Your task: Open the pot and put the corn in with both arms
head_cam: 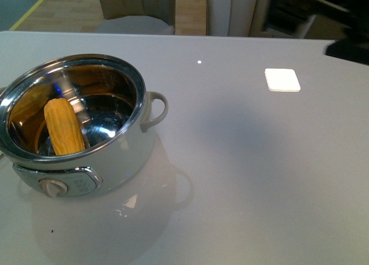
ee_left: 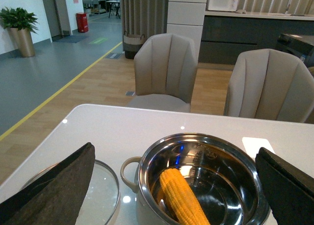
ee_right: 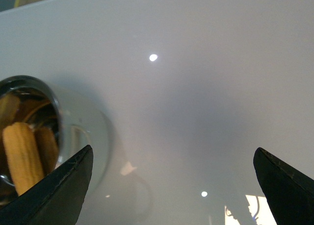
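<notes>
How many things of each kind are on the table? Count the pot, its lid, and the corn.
Pot: 1
Glass lid, lying beside the pot: 1
Corn cob, inside the pot: 1
Total: 3

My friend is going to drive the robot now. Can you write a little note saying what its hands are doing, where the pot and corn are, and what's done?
Left gripper: open, holding nothing, held short of the pot.
Right gripper: open, holding nothing, over bare table beside the pot.
The pot stands on the white table with no lid on it. The corn leans inside it against the steel wall.
A glass lid lies flat on the table next to the pot.
Done: pot opened, corn put in.
Left: as far as I can see, nothing; just draw both arms back.
</notes>
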